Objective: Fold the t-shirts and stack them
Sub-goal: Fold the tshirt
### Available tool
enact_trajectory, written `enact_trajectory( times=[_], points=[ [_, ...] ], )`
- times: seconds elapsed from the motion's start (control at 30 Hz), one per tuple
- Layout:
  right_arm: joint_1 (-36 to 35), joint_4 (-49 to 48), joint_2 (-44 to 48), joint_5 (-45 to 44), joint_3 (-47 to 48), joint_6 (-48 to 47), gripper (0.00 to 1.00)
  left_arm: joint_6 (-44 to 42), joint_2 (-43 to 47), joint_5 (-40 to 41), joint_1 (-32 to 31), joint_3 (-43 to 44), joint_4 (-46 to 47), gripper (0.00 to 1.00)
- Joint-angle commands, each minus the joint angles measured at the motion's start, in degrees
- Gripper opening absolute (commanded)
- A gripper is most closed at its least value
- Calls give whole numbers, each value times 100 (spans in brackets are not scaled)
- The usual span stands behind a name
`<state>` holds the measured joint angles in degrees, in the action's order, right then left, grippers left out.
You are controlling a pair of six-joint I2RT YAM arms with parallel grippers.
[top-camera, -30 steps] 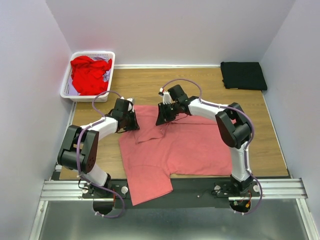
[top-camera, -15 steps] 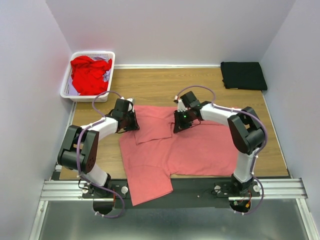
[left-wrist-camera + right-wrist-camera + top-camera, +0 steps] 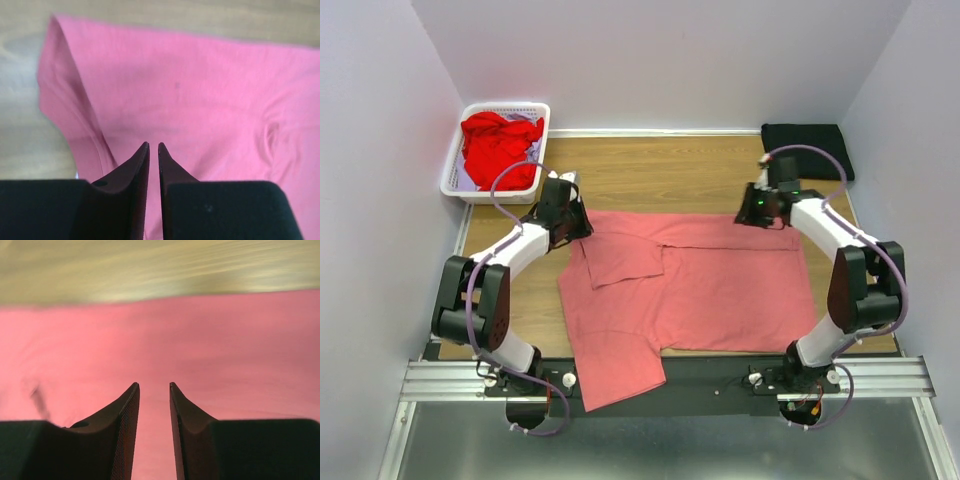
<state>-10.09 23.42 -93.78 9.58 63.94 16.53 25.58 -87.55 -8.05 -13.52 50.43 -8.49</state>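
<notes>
Left gripper (image 3: 153,145), jaws a narrow slit apart and pinching nothing, is over the far left corner of the pink shirt (image 3: 720,290), which lies spread on the table (image 3: 650,170). Right gripper (image 3: 154,385), slightly spread and empty, is over the shirt's far right edge.

The left gripper (image 3: 153,145) hangs over the salmon-pink t-shirt (image 3: 200,95), jaws a narrow slit apart, gripping nothing. Bare wooden table (image 3: 20,150) shows beyond the cloth's left fold.

A: First entry?
B: White plastic lattice basket (image 3: 453,165), at the far left corner of the wooden table (image 3: 660,170).
A: Others?
B: Aluminium rail (image 3: 880,378) along the near edge; pale walls (image 3: 660,60) on three sides.
</notes>
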Motion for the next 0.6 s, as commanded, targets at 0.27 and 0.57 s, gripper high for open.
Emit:
enact_trajectory(
  times=[0.27, 0.57],
  points=[
    [1641, -521, -369, -836, -356, 798, 38, 166, -1562, 348, 332, 906, 313, 14],
    [1905, -1023, -1405, -853, -67, 939, 38, 175, -2292, 252, 649, 1687, 85, 7]
  ],
)
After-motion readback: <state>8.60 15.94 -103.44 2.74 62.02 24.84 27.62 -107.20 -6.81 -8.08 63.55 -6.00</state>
